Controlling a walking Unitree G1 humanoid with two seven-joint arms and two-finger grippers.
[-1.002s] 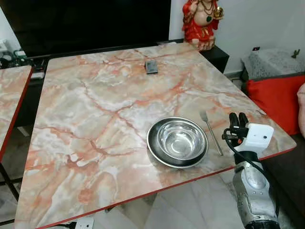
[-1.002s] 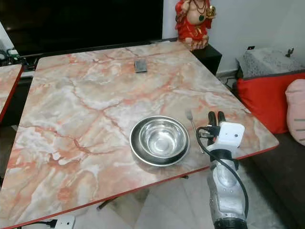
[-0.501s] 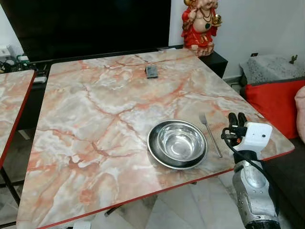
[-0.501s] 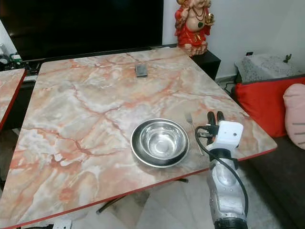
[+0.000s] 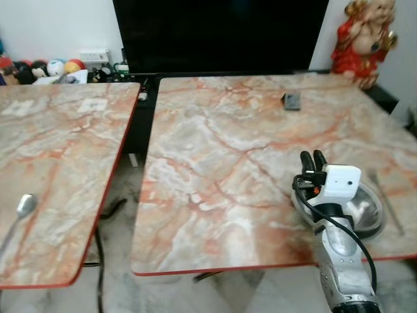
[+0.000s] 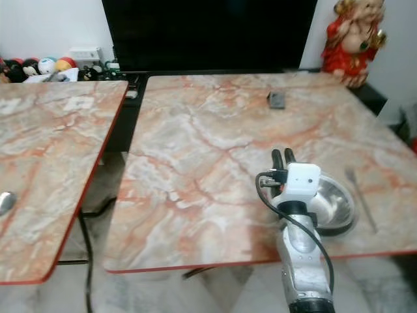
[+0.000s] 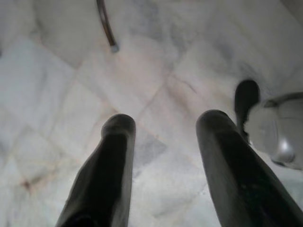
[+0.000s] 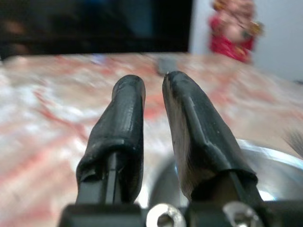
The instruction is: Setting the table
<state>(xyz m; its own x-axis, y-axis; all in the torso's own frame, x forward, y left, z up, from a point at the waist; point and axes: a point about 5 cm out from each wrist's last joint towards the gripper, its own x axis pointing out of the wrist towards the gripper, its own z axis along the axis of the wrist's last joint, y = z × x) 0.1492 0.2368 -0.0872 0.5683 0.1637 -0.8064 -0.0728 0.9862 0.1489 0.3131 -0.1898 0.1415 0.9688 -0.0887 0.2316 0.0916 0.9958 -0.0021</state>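
Two marble-patterned surfaces with red edges stand side by side, a gap of floor between them: the larger one ahead and to the right, the second on the left. Behind them a big dark screen fills the far wall, with a red and gold figurine at the far right corner and a heap of small toys at the far left. On the right surface, near its front right edge, sits a round steel bowl, shiny and standing in a wider, shallow steel dish; nothing can be made out inside the bowl, though the right arm covers its left part. Just right of the bowl, apart from it, lies a slim metal fork, tines toward the far side. A small dark flat object lies well away on the far part of the same surface. On the left surface, near its front edge, lies a metal spoon, bowl end pointing away. The right tool is raised over the right surface just left of the bowl, its two black fingers pointing forward and almost pressed together with a narrow slit between, pinching nothing. The left tool hangs over pale marble floor tiles, its fingers spread wide and empty.
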